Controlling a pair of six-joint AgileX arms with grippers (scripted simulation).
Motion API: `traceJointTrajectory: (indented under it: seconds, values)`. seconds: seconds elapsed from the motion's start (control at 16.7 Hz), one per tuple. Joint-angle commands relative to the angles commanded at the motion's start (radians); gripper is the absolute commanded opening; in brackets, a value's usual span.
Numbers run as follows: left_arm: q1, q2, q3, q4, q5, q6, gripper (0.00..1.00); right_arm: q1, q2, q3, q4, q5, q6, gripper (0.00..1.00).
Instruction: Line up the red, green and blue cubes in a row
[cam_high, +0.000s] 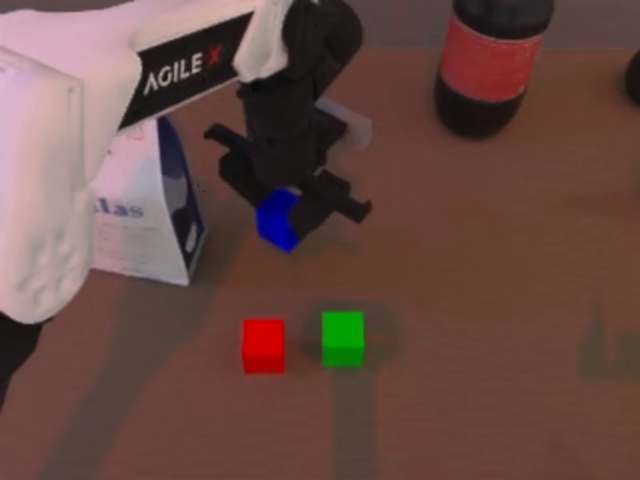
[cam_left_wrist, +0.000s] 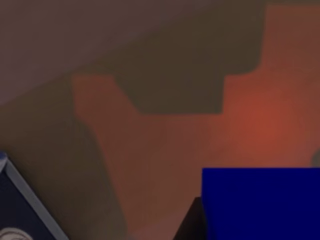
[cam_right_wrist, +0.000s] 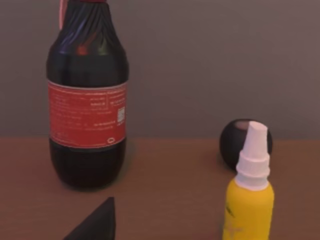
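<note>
The small deep-blue cube (cam_high: 278, 220) sits clamped between the black fingers of the left claw (cam_high: 287, 210), in the upper middle of the top view, above the brown worktop (cam_high: 480, 300). Lower in the frame, near the centre, the bright red cube (cam_high: 263, 345) and the bright green cube (cam_high: 342, 338) rest side by side, just apart. A white and blue carton (cam_high: 150, 210) stands left of the claw, and a dark bottle with a red label (cam_high: 490, 60) stands at upper right. The right claw's state cannot be told; its wrist view shows a yellow spray bottle (cam_right_wrist: 250, 195).
</note>
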Motion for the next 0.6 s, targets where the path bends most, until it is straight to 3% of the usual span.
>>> traceJointTrajectory:
  seconds: [0.24,0.6]
  values:
    - [-0.098,0.057,0.107,-0.065,-0.009,-0.255,0.0,0.0,0.0,0.0,0.0,0.0,0.0,1.0]
    - [-0.265,0.143,0.276,-0.177,-0.022,-0.774,0.0,0.0,0.0,0.0,0.0,0.0,0.0,1.0]
